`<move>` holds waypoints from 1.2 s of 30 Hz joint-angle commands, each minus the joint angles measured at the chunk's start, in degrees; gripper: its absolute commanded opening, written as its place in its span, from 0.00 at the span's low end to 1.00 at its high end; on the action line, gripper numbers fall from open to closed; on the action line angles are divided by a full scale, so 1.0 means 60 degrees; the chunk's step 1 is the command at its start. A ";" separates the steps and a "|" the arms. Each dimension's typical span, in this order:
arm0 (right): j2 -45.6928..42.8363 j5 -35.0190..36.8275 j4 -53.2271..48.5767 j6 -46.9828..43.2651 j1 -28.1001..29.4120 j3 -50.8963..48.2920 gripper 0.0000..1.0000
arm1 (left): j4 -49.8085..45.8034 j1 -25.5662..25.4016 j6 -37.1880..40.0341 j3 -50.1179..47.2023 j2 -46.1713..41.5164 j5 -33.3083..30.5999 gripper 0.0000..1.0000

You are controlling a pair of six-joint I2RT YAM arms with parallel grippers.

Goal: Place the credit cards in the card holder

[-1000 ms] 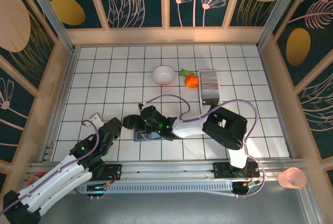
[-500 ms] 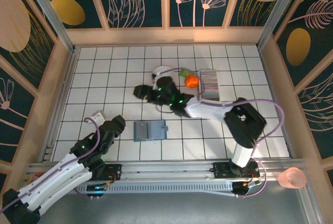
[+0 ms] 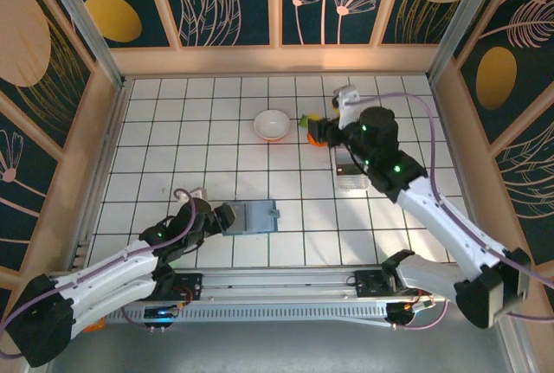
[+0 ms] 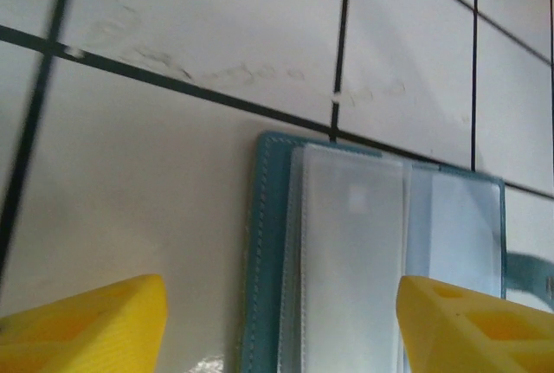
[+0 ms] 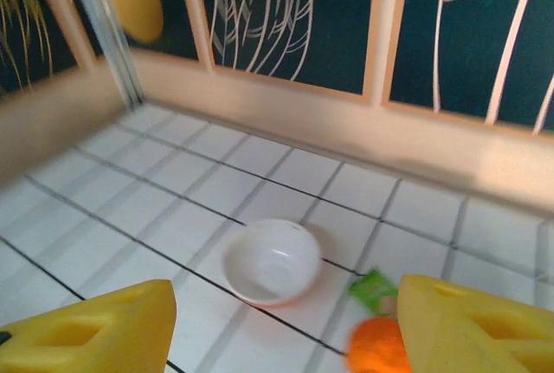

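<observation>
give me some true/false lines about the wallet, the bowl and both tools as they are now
1. The wallet shows its clear inner pockets. True.
2. The right tool is shut. False: it is open and empty.
3. The white bowl is empty. True.
4. The orange toy sits in the bowl. False: it lies beside the bowl.
5. The left tool is clamped on the wallet. False: it is open, not gripping the wallet.
</observation>
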 commanded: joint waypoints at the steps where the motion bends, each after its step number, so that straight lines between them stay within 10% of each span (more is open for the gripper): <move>1: -0.0667 -0.0153 -0.1002 -0.4437 -0.0545 -0.0687 0.69 | 0.0850 -0.0068 0.0394 -0.0100 0.0364 0.0848 0.67; 5: -0.0607 -0.1857 -0.3170 -0.6342 -0.2051 -0.0365 0.74 | 0.1289 -0.0061 0.0444 -0.0165 0.0848 0.1238 0.59; 12: 0.0487 0.0440 -0.3961 -0.9443 -0.2184 -0.1020 0.82 | 0.2247 -0.0072 0.0255 -0.0186 0.1507 0.2061 0.50; 36: 0.2475 0.0980 -0.3068 -1.1835 -0.2363 -0.0713 0.80 | 0.3951 -0.0065 0.0126 0.0369 0.2719 0.3524 0.41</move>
